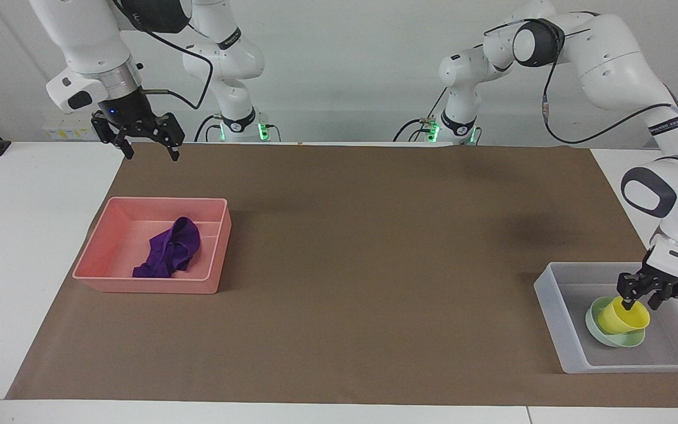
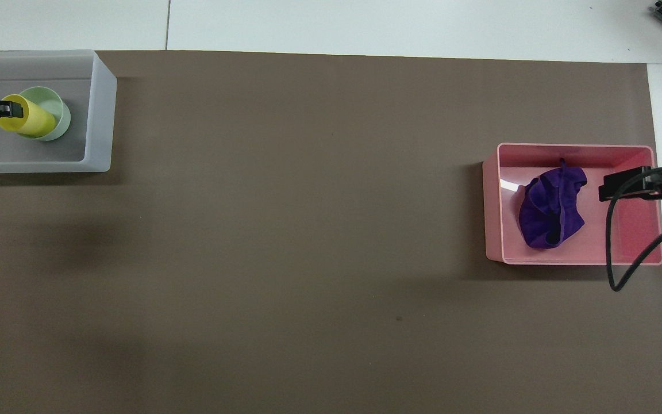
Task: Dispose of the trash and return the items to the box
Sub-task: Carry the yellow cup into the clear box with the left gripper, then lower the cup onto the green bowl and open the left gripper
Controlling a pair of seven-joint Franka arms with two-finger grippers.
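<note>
The yellow cup (image 1: 624, 317) leans tilted in the mint-green bowl (image 1: 627, 340), which sits in the translucent box (image 1: 551, 294) at the left arm's end of the table. My left gripper (image 1: 640, 304) is just above the cup's rim with its fingers apart. The cup (image 2: 29, 118), bowl (image 2: 58, 115), box (image 2: 98, 115) and left gripper (image 2: 3, 107) also show in the overhead view. The purple rag (image 1: 169, 250) lies in the pink tray (image 1: 150, 285) at the right arm's end. My right gripper (image 1: 152, 154) waits open in the air, over the pink tray.
A brown mat (image 1: 374, 265) covers most of the white table. In the overhead view the right gripper (image 2: 609, 190) and its cable cover part of the pink tray (image 2: 492, 207) beside the rag (image 2: 552, 210).
</note>
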